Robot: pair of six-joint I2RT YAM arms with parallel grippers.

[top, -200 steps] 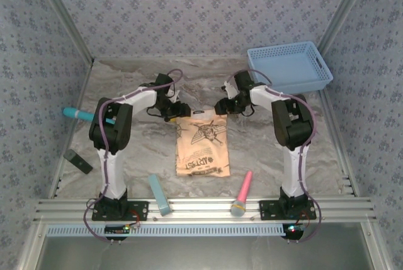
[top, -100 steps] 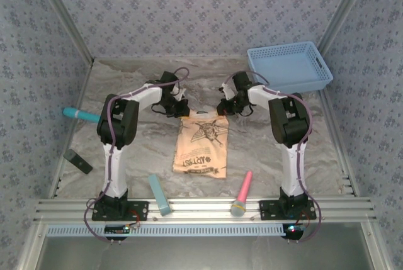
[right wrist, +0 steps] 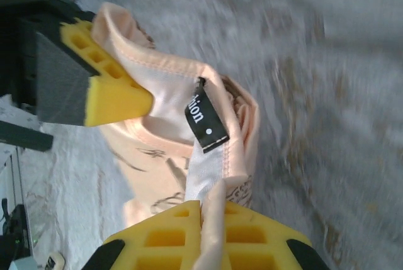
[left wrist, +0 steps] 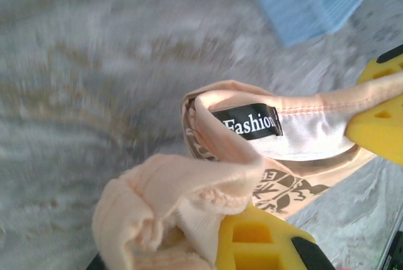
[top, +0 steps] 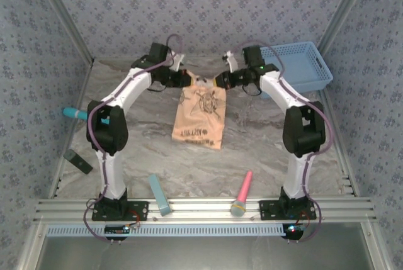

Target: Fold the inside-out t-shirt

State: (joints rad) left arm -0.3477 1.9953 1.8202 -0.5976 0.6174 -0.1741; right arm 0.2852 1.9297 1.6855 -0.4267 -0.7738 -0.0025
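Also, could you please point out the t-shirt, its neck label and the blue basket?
t-shirt [top: 200,120], top external view, middle of the printed cloth.
neck label [left wrist: 247,122], left wrist view, centre of the black tag.
blue basket [top: 307,68], top external view, bare mesh floor.

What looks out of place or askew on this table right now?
The pink tool and the light blue bar lie slanted, with their near ends over the metal rail. Nothing looks spilled or damaged.

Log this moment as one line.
left claw: shut on t-shirt neckline | right claw: shut on t-shirt neckline | label: showing between claws
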